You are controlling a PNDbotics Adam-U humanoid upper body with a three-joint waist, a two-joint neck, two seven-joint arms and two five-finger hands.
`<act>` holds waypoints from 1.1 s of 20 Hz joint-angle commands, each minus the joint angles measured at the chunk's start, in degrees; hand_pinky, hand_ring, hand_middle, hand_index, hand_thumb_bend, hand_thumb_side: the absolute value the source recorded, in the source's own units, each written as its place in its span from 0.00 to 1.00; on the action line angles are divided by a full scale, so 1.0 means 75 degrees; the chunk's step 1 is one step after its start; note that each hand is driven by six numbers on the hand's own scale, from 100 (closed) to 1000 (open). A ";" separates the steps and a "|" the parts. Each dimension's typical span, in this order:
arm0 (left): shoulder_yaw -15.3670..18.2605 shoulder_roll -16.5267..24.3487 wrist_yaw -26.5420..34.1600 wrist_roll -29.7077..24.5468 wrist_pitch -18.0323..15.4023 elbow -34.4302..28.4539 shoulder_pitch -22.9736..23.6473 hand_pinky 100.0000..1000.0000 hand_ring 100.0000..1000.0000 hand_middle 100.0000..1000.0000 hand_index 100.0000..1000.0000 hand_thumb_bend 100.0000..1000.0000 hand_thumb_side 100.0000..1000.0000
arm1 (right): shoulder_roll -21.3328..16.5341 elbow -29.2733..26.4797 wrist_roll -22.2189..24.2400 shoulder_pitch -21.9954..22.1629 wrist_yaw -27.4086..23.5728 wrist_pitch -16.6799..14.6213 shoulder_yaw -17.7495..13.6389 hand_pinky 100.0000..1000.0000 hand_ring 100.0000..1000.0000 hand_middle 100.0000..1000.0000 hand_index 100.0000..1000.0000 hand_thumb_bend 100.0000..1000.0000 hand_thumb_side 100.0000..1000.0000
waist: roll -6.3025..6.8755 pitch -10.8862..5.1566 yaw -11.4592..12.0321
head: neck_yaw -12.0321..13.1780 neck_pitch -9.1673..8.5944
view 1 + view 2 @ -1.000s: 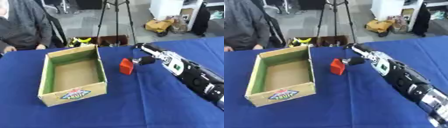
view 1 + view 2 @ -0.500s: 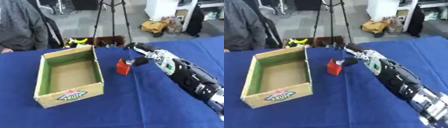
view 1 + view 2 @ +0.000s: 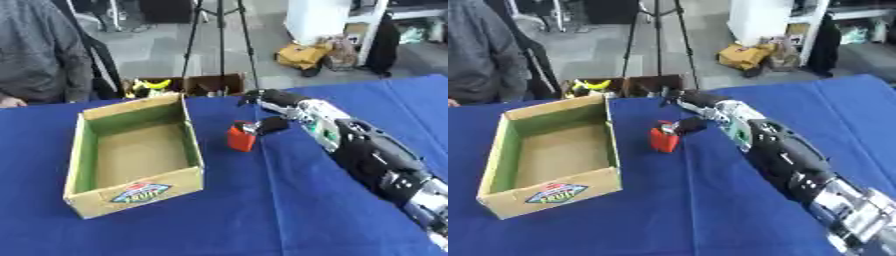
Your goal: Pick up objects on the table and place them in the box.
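Blue table (image 3: 262,210), right hand (image 3: 269,111) on red object (image 3: 241,138)

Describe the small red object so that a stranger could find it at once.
On the blue table, look just right of the open cardboard box. The red block stands there on the cloth, with the right hand at its right side. It is the only red thing on the table.

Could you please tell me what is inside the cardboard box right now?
The cardboard box shows only a bare brown floor and green inner walls. Its near wall hides a strip of floor. The red object sits outside, on the tablecloth by the right hand.
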 commanded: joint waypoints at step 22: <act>0.0089 -0.0013 -0.0038 0.0048 -0.0022 -0.0101 -0.0033 0.47 0.79 0.60 0.55 0.00 0.99 | 0.0333 0.0441 0.0021 -0.0251 0.1364 -0.0410 -0.0126 0.81 0.95 0.81 0.42 0.02 0.38 | 0.0027 -0.0173 -0.0138 | -0.0049 0.0002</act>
